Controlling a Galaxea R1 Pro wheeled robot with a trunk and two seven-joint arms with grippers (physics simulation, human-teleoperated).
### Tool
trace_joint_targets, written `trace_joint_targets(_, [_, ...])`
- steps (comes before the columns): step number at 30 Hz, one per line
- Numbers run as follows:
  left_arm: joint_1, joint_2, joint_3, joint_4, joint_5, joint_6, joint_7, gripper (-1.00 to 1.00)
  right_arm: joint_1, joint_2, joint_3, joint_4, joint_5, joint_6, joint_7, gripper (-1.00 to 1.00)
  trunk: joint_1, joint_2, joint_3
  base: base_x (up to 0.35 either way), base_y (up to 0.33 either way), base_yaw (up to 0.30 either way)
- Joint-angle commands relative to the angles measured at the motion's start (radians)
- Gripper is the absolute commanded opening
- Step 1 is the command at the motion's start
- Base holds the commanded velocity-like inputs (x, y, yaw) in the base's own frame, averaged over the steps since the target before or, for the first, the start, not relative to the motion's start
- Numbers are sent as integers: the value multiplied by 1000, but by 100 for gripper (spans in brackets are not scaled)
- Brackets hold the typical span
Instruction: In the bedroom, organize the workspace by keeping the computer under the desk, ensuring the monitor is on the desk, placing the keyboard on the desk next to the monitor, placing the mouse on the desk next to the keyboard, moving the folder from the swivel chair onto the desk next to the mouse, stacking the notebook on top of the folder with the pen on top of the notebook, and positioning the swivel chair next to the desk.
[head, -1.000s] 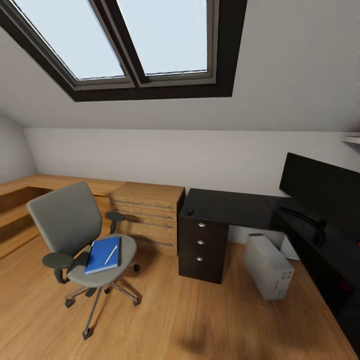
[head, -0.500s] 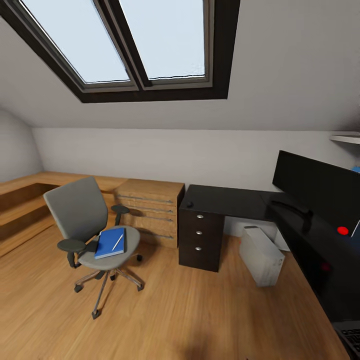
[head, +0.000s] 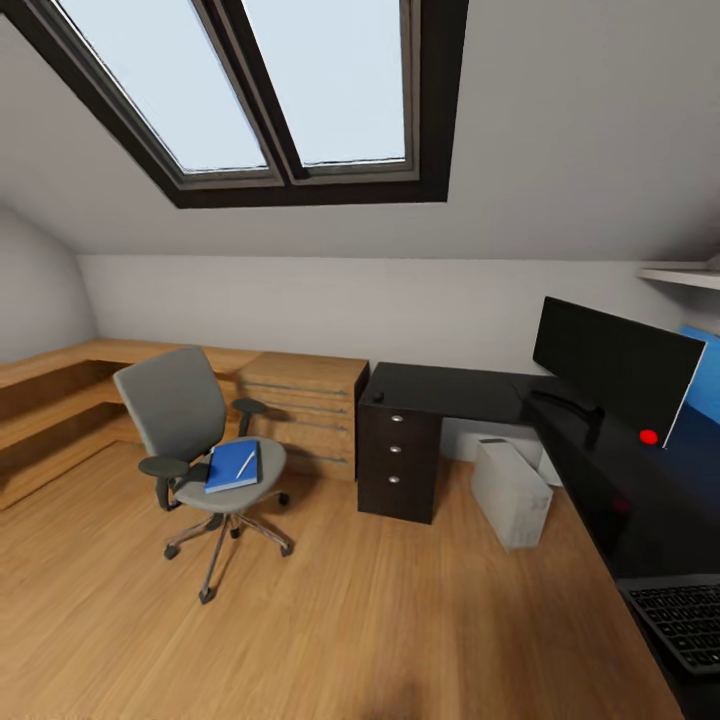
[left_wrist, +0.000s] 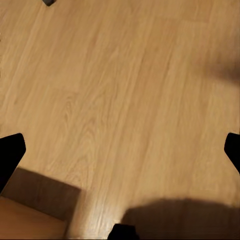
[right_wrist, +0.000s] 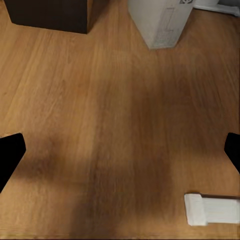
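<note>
Folder flat on swivel chair seat.

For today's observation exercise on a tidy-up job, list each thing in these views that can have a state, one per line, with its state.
swivel chair: upright on the floor, apart from the desk.
folder: flat on the chair seat.
pen: lying on the folder.
monitor: upright on the desk, screen dark.
keyboard: flat on the desk.
computer: standing on the floor under the desk.
drawer unit: drawers closed.
left gripper: open, empty.
right gripper: open, empty.
</note>
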Motion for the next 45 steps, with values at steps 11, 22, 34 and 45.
trace_joint_targets(11, [-1,-1,-8,1,9,-5,6,100,-1,-1,13,27,15,-4,-2,100,-1,-1,4,-331,-26,-188])
trace_joint_targets(22, [-1,-1,-10,1,8,-5,6,100,-1,-1,13,29,18,-4,-2,100,-1,-1,6,-137,-267,-181])
trace_joint_targets(34, [-1,0,-7,2,8,-52,6,100,-1,-1,13,28,18,-16,-2,100,-1,-1,6,-5,-344,-12])
trace_joint_targets(45, [-1,0,-7,2,8,-55,7,100,-1,-1,13,28,18,-19,-3,100,-1,-1,6,-3,-347,0])
